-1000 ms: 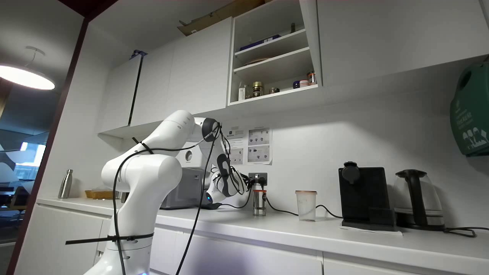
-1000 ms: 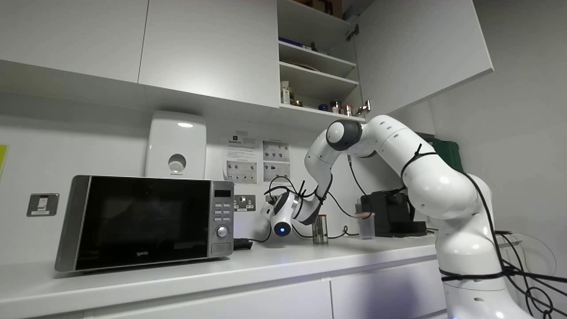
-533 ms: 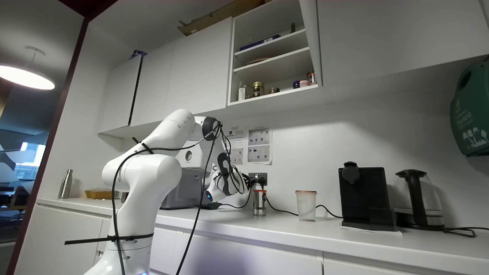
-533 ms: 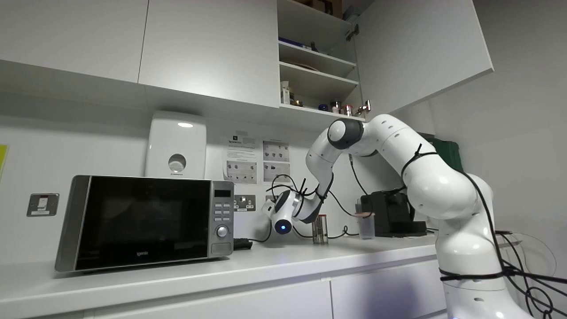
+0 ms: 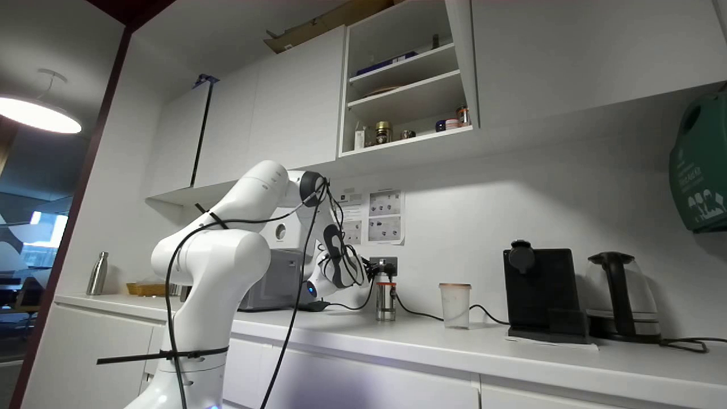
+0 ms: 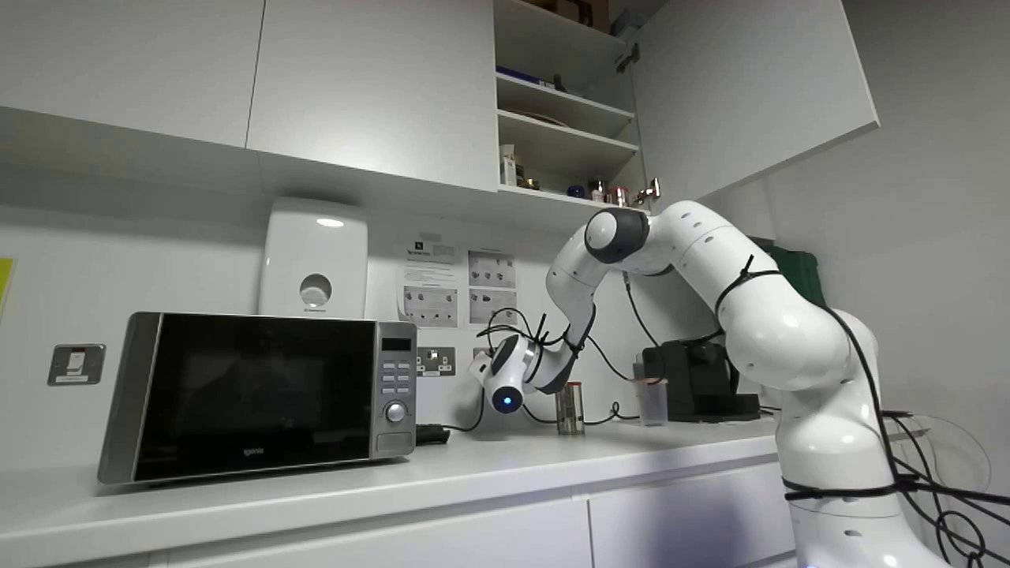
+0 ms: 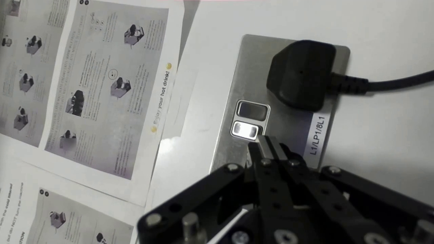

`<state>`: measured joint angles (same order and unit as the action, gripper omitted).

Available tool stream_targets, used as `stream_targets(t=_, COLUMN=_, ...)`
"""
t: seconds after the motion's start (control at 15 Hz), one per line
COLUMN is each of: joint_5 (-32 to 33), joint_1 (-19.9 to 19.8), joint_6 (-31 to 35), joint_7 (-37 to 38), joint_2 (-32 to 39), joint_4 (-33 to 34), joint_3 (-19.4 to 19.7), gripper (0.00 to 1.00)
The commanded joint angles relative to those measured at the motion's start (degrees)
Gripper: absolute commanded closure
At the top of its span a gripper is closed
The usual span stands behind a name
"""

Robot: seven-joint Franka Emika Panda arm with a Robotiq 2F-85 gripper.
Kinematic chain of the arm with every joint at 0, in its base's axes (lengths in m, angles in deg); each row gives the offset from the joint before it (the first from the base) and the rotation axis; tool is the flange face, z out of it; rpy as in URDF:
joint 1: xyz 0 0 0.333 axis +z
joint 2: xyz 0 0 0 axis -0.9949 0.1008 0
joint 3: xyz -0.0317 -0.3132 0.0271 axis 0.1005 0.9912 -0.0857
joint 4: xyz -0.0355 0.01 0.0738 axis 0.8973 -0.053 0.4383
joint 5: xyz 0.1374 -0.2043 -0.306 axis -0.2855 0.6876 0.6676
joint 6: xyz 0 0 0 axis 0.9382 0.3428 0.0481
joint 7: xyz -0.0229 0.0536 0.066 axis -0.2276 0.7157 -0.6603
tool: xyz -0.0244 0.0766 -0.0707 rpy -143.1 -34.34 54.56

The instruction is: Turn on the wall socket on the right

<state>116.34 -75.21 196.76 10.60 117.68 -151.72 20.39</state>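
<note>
The metal wall socket plate (image 7: 288, 125) fills the middle of the wrist view. A black plug (image 7: 301, 74) with its cable sits in it. It has two rocker switches: a dark one (image 7: 252, 110) and a brightly lit one (image 7: 245, 130). My gripper (image 7: 267, 137) is shut and empty, its pads together. Its tips overlap the lower corner of the bright switch; I cannot tell if they touch. The gripper hides the plate's lower part. In an exterior view the socket (image 5: 388, 262) shows right beside my gripper (image 5: 370, 266). Elsewhere the wrist covers most of it, leaving one edge (image 6: 480, 352).
Another socket (image 6: 435, 361) is on the wall by the microwave (image 6: 260, 394). A canister with a red rim (image 5: 386, 301) stands below the gripper. A plastic cup (image 5: 455, 307), coffee machine (image 5: 545, 295) and kettle (image 5: 625, 298) stand farther along. Paper sheets (image 7: 108, 84) hang nearby.
The wrist has risen a little in both exterior views, with a slight shift to the right. The rest of the scene looks the same.
</note>
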Motion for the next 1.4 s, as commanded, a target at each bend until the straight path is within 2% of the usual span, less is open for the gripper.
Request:
stream_targets(t=0.0, joint_5=1.6, joint_1=6.7, joint_6=5.4, joint_7=2.8, joint_2=-2.5, joint_4=1.2, joint_3=8.6, gripper=1.0)
stream_targets(t=0.13, joint_5=1.5, joint_1=10.3, joint_6=6.1, joint_7=3.9, joint_2=-2.9, joint_4=0.7, joint_3=13.1, gripper=1.0)
stream_targets(t=0.2, joint_5=0.1, joint_1=14.9, joint_6=6.6, joint_7=4.9, joint_2=-2.9, joint_4=1.2, joint_3=18.1, gripper=1.0)
stream_targets(t=0.47, joint_5=0.7, joint_1=21.5, joint_6=7.6, joint_7=8.0, joint_2=-2.5, joint_4=1.5, joint_3=26.7, gripper=1.0)
stream_targets(t=0.87, joint_5=0.6, joint_1=24.9, joint_6=11.4, joint_7=14.6, joint_2=-1.5, joint_4=0.3, joint_3=32.3, gripper=1.0)
stream_targets(t=1.33, joint_5=0.6, joint_1=30.0, joint_6=13.7, joint_7=16.8, joint_2=1.1, joint_4=0.2, joint_3=38.3, gripper=1.0)
